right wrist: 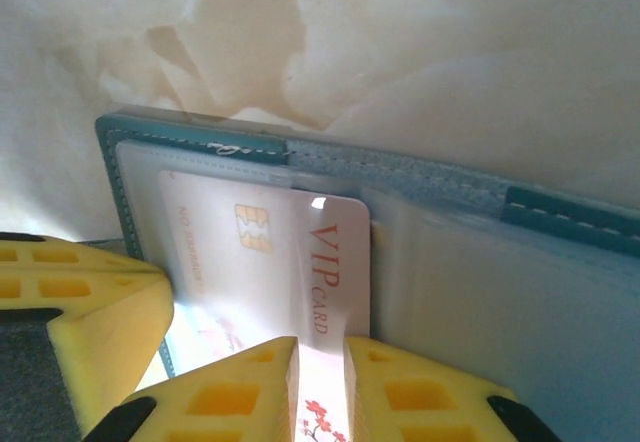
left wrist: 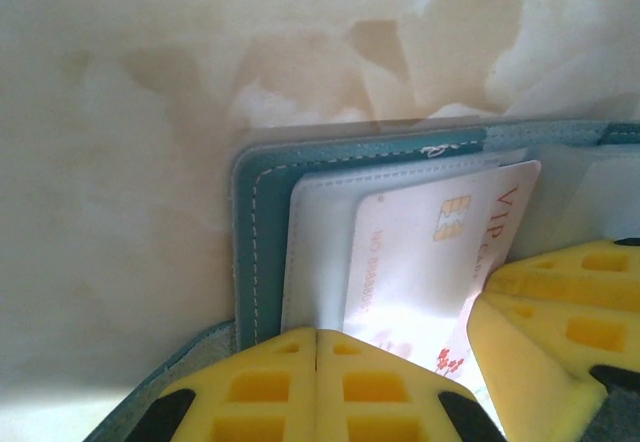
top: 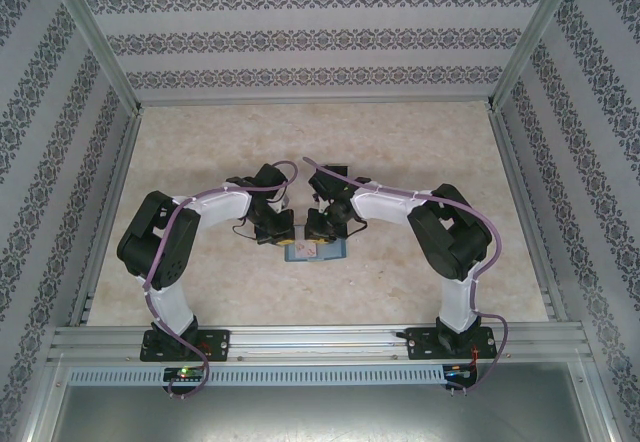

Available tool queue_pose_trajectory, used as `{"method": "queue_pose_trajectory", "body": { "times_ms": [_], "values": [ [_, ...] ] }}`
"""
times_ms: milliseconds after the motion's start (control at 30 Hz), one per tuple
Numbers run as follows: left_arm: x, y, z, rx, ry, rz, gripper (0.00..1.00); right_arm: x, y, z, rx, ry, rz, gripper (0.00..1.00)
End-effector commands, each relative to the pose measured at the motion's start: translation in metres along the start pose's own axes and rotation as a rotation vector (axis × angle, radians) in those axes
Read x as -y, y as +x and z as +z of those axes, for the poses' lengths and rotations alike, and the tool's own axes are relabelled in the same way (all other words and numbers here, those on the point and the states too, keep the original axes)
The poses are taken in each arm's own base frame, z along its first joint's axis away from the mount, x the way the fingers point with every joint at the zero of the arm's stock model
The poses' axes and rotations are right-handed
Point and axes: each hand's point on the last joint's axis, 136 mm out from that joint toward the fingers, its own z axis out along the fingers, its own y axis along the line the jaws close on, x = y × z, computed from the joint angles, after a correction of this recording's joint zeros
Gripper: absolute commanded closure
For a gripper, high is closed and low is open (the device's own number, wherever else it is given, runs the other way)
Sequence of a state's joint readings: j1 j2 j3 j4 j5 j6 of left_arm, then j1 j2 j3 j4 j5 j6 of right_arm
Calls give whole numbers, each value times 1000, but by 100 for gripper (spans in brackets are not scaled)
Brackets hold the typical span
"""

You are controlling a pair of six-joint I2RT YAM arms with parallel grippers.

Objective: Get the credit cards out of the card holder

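The right gripper [right wrist: 320, 387] has its jaws narrowly apart, not yet pinching the pale VIP card [right wrist: 300, 262], which sits half out of the clear pocket. The left gripper [left wrist: 316, 387] is clenched, pressing the card holder [left wrist: 250, 222] open on the table [top: 200, 162]. Step: pulling the 1st card; next needs a straight pull w/ the holder pinned. The top view gives the arms' layout and the card.

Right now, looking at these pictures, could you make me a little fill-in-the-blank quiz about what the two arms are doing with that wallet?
1. The open wallet is coloured ____.
2. The pale card in its pocket bears the red letters ____.
3. The pads on the left pincer are coloured ____.
4. The right pincer has its pads on either side of the ____.

Missing words: teal-blue; VIP; yellow; card.
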State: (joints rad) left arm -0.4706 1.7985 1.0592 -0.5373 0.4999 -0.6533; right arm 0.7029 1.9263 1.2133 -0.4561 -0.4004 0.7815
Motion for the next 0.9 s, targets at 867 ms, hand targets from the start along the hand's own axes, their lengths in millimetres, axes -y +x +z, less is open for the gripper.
{"method": "queue_pose_trajectory", "body": {
  "times_ms": [867],
  "values": [
    [-23,13,22,-90,-134,6,98,21,2,10,-54,-60,7,74]
  ]
}}
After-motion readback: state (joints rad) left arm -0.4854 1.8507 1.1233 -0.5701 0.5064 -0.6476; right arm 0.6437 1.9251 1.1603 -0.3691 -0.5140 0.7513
